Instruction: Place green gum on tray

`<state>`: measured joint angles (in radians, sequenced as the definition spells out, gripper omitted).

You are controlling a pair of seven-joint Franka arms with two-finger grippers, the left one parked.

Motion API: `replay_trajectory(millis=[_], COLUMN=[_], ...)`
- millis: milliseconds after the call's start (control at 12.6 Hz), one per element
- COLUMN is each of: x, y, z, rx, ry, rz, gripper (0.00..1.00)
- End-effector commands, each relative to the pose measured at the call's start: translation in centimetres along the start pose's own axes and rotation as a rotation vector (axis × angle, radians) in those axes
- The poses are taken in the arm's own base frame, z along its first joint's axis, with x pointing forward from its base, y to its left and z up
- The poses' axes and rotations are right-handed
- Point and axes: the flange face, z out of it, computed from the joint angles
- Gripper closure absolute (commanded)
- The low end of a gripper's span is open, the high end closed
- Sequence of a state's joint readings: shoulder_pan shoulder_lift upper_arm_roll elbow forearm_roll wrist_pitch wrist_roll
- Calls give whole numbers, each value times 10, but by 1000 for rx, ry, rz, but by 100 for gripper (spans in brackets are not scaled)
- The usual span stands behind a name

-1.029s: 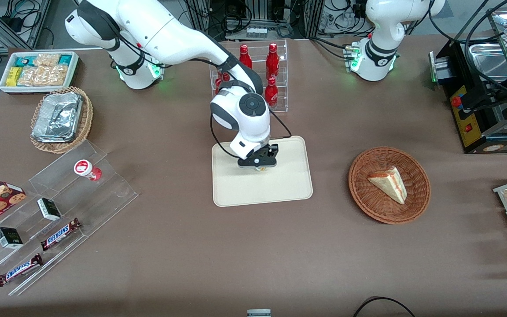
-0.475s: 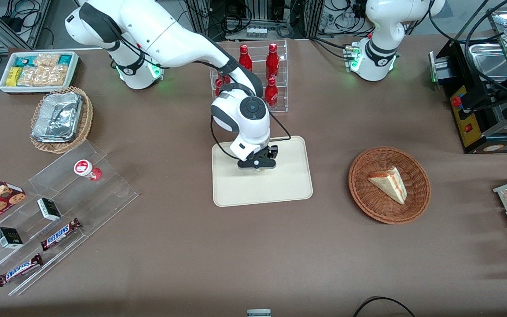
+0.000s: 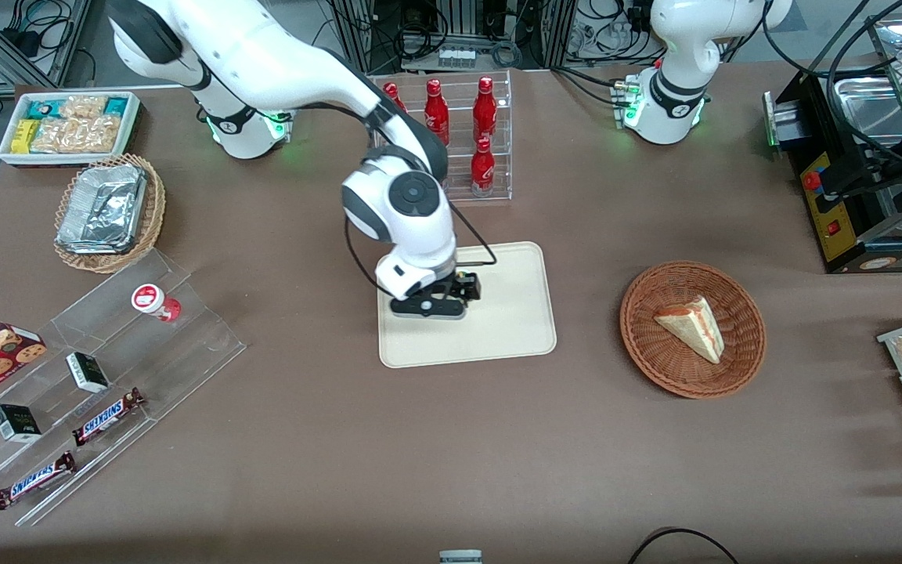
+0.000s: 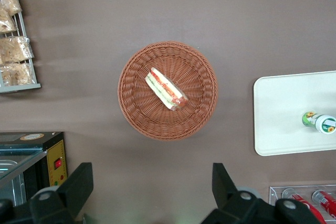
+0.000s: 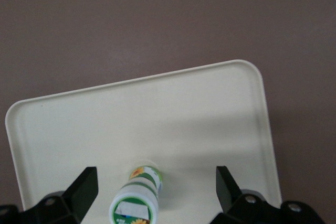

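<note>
The green gum (image 5: 135, 200), a white canister with a green-rimmed lid, stands upright on the cream tray (image 5: 157, 114). My right gripper (image 5: 156, 188) is open just above it, one finger on each side and neither touching it. In the front view the gripper (image 3: 429, 305) hangs over the tray (image 3: 498, 329) near its edge toward the working arm's end, and it hides the gum. The left wrist view shows the gum (image 4: 319, 121) standing free on the tray (image 4: 283, 114).
A clear rack of red bottles (image 3: 459, 133) stands just farther from the front camera than the tray. A wicker basket with a sandwich (image 3: 692, 329) lies toward the parked arm's end. A red-lidded canister (image 3: 155, 301) sits on an acrylic stand with snack bars toward the working arm's end.
My gripper has shifted over the tray toward the working arm's end and a little nearer the front camera.
</note>
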<state>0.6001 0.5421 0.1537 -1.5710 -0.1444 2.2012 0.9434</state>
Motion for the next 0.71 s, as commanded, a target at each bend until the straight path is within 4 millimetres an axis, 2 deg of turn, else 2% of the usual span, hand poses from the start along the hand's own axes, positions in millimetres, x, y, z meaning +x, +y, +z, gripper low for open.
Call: replay_trajectory(millis=[0, 158, 317, 396, 554, 633], x=[20, 52, 71, 74, 67, 66], y=[49, 116, 190, 228, 288, 316], z=[-73, -133, -193, -215, -252, -264], rx=[-1, 22, -4, -19, -28, -34], ry=[-72, -138, -153, -170, -187, -190], rz=[-35, -73, -82, -76, -79, -62], gripper=[0, 0, 0, 0, 0, 0])
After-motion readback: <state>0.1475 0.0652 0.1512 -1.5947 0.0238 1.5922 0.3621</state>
